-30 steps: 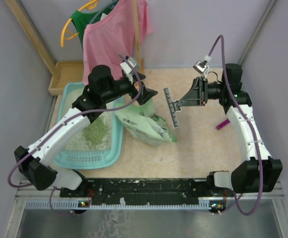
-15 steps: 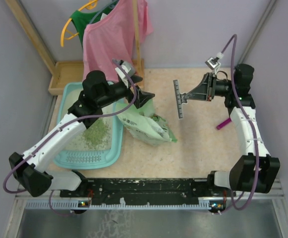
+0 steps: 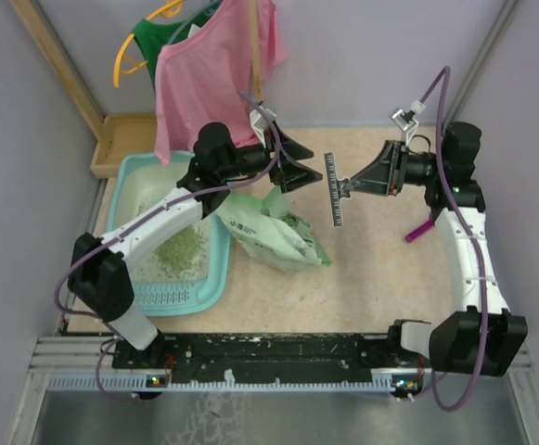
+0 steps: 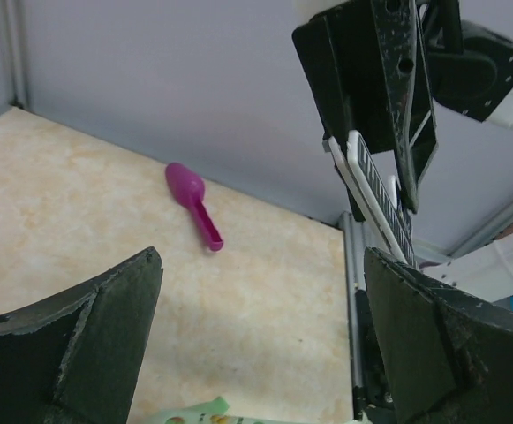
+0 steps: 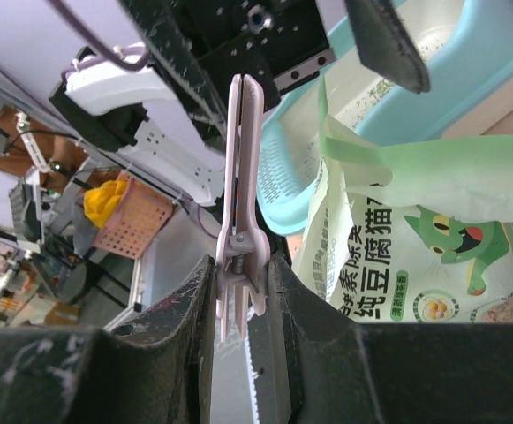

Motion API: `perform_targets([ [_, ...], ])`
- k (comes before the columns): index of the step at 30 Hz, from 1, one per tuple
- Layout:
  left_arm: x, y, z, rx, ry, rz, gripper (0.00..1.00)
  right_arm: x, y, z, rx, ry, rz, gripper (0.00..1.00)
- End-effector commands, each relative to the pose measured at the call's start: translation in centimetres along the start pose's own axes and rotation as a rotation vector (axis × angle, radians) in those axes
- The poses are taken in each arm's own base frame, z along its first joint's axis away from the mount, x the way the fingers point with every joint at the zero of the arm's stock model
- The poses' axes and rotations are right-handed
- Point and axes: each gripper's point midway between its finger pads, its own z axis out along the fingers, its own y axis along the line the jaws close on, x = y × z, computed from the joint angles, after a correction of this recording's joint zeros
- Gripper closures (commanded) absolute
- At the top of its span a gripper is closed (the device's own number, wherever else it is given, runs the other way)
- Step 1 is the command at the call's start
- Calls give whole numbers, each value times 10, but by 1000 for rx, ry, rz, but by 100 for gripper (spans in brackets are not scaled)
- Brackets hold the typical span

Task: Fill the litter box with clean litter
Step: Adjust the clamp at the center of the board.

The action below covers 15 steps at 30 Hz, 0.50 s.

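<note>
Right end effector [image 5: 238, 276] clamps, apparently, a clip [image 5: 242, 150].

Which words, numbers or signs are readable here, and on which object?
"豆腐猫", in one row, on the pale green printed bag; neighbouring characters unclear.
Smaller print on that bag, top view: too small to read.
Black tick marks on the long pale plastic clip: no readable numbers.
</note>
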Motion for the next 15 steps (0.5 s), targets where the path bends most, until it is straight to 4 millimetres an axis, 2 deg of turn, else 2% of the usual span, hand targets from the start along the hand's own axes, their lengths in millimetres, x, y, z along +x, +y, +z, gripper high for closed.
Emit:
perform_targets([
  [1,-51,-37,6,187,-104,-40,1,4,15,0,-23,8,-126,100],
  [7,-61,-52,12,318,-122,-121,1,3,8,0,-6,-1,-169,100],
  [11,-56,-56,13,346,-101,-158,1,-1,-4,0,36,-9,-201,100],
  [15,-44,-50,21,305,-48,-152,1,-4,-14,-1,105,8,-254,100],
])
